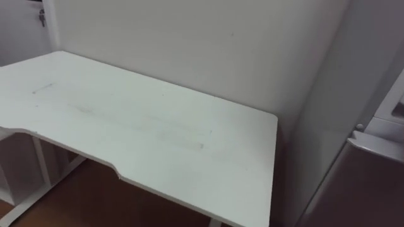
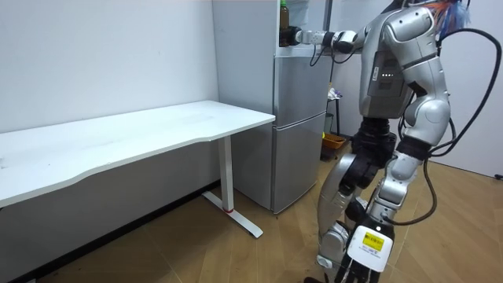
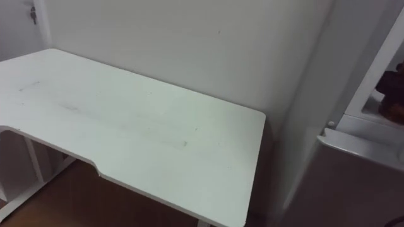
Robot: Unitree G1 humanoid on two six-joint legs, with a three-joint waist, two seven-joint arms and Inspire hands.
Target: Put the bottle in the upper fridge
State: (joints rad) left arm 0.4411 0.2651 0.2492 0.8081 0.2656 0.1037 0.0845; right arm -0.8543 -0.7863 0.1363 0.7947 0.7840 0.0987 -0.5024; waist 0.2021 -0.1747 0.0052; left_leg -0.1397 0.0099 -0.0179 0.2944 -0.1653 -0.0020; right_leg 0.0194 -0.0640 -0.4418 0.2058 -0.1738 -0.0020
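In the room view I stand in front of the grey fridge (image 2: 300, 118), my right arm stretched out at shoulder height into its open upper part. My right hand (image 2: 294, 36) is dark, with its fingers wrapped round the lower part of the bottle (image 2: 284, 14). The bottle is dark with a yellowish top and stands upright at the compartment's edge. In the right eye view a dark shape (image 3: 394, 87) shows inside the white upper compartment (image 3: 372, 75); I cannot tell hand from bottle there. My left hand (image 2: 405, 151) hangs low by my hip.
A long white table (image 1: 145, 126) runs along the wall to the left of the fridge, on white legs (image 2: 228, 181). The fridge's lower door (image 3: 353, 183) is closed. Wood floor lies in front of the table and fridge. An orange thing (image 2: 333, 141) sits behind the fridge.
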